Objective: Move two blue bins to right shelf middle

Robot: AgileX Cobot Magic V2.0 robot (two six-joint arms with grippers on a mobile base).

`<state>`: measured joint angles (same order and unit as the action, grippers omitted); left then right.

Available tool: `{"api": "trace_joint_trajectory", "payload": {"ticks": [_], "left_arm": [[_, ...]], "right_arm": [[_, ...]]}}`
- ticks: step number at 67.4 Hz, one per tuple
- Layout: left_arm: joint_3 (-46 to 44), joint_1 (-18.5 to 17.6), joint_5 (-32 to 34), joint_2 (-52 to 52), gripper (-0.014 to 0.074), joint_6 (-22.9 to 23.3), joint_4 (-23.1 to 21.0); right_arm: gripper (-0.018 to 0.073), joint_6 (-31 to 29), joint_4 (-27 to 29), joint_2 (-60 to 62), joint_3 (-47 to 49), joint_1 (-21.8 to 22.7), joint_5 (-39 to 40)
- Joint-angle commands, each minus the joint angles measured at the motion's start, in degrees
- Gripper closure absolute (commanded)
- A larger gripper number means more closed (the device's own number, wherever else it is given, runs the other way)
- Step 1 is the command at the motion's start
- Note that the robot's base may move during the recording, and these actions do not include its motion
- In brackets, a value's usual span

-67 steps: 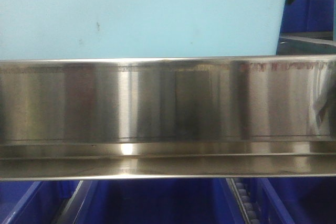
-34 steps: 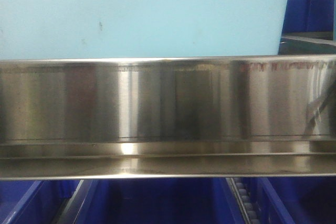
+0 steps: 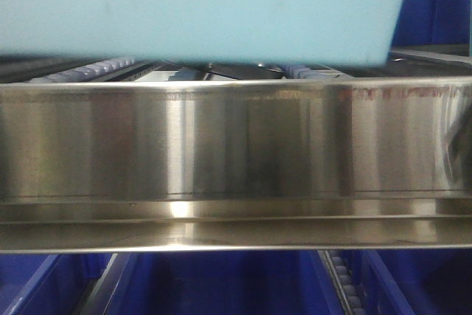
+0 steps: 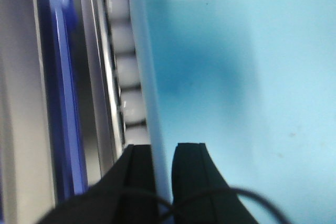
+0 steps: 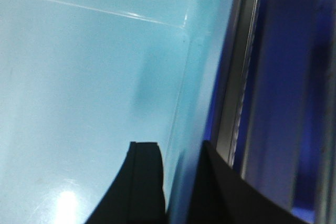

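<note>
A light blue bin (image 3: 199, 5) fills the top of the front view, its bottom edge hanging just above the wide brushed-steel front rail (image 3: 236, 145) of the shelf tier it is being lifted from. Roller tracks (image 3: 96, 71) show in the gap under it. In the left wrist view my left gripper (image 4: 164, 179) is shut on the left wall of the bin (image 4: 241, 77), one finger inside and one outside, beside white rollers (image 4: 123, 61). My right gripper (image 5: 181, 187) is shut on the right wall of the bin (image 5: 89, 77) in the same way.
A dark blue bin (image 3: 435, 5) stands on the same tier at the far right. More dark blue bins (image 3: 221, 285) and a roller track (image 3: 343, 285) sit on the tier below. Steel rails and dark blue walls run close along both sides of the held bin.
The light blue bin has risen: its bottom edge now hangs above the steel rail, and the roller tracks beneath it have come into sight.
</note>
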<state>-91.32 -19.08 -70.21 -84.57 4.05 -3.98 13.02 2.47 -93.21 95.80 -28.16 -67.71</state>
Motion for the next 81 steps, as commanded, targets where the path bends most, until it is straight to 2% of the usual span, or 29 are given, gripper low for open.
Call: {"api": "trace_joint_trajectory", "payload": {"ticks": [1, 11, 26, 81], "left_arm": [[-4.96, 0.05, 0.25, 2.39, 0.0707, -0.35, -3.2], [-11.59, 0.05, 0.25, 2.77, 0.0707, -0.35, -4.45], [-17.31, 0.05, 0.25, 2.77, 0.0707, -0.35, -6.0], [-17.33, 0.05, 0.25, 2.66, 0.0707, -0.35, -6.0]], "right_arm": [[0.0711, -1.3, -3.64, 2.88, 2.51, 0.28, 0.11], [0.0711, -1.3, -6.13, 3.68, 10.77, 0.28, -2.25], [0.0711, -1.3, -6.26, 3.68, 22.06, 0.28, -2.25], [0.0711, -1.3, -6.26, 3.68, 22.47, 0.28, -2.25]]}}
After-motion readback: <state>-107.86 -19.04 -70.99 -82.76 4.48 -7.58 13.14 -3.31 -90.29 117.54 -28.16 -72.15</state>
